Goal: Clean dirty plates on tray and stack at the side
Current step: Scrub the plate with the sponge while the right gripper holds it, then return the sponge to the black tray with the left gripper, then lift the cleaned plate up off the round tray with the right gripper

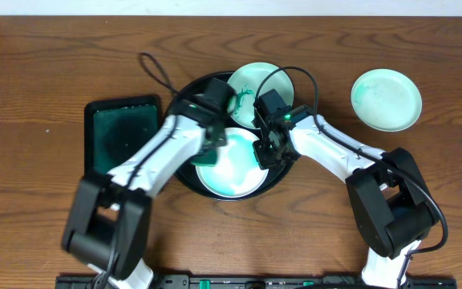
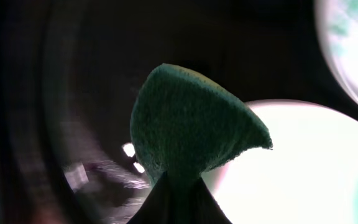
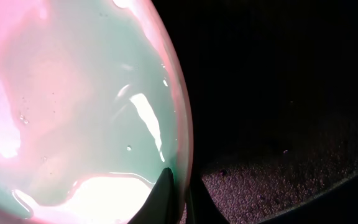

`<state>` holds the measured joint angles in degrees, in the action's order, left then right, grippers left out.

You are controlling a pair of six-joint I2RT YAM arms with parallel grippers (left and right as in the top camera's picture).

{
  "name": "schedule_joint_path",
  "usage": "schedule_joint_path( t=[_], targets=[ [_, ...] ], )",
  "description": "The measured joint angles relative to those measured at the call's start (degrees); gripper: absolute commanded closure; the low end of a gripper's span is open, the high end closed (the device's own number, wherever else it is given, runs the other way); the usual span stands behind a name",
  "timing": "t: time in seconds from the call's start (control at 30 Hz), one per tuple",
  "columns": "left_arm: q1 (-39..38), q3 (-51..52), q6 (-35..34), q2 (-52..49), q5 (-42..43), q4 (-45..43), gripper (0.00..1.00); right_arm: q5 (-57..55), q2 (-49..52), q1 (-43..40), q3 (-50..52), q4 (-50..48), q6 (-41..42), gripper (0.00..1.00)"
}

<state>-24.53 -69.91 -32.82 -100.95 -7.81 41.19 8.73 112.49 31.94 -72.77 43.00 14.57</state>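
We see the left claw pinching the sponge and the right claw clamping the plate by its rim, both largely cropped.

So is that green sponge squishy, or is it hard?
Probably squishy: the sponge curls into a cone shape where the left gripper pinches it. It is likely floppy too, since the free edge bends over. Its fuzzy-looking face would probably drag rather than slide on the plate.

The round black tray holds two pale teal plates: the front plate is glossy and widely smeared with teal-green, and the rear plate is smeared green. The third plate lies flat outside the tray, well to its right, faintly green.
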Motion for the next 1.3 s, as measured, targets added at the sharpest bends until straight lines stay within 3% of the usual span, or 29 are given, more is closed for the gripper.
schedule_joint_path(
  t=[0.33,0.87,1.3],
  targets=[
    [6.91,-0.22,1.38,7.06,-6.14,6.67,0.93,-0.11,0.00,0.00,-0.04,0.13,-0.02,0.99],
    [26.40,-0.22,1.36,7.06,-1.20,14.14,0.92,-9.49,-6.36,0.00,-3.58,3.67,-3.28,0.99],
    [27.76,-0.22,1.36,6.95,2.14,14.36,0.89,-23.85,-13.79,2.86,-3.78,2.34,-10.36,0.99]
  ],
)
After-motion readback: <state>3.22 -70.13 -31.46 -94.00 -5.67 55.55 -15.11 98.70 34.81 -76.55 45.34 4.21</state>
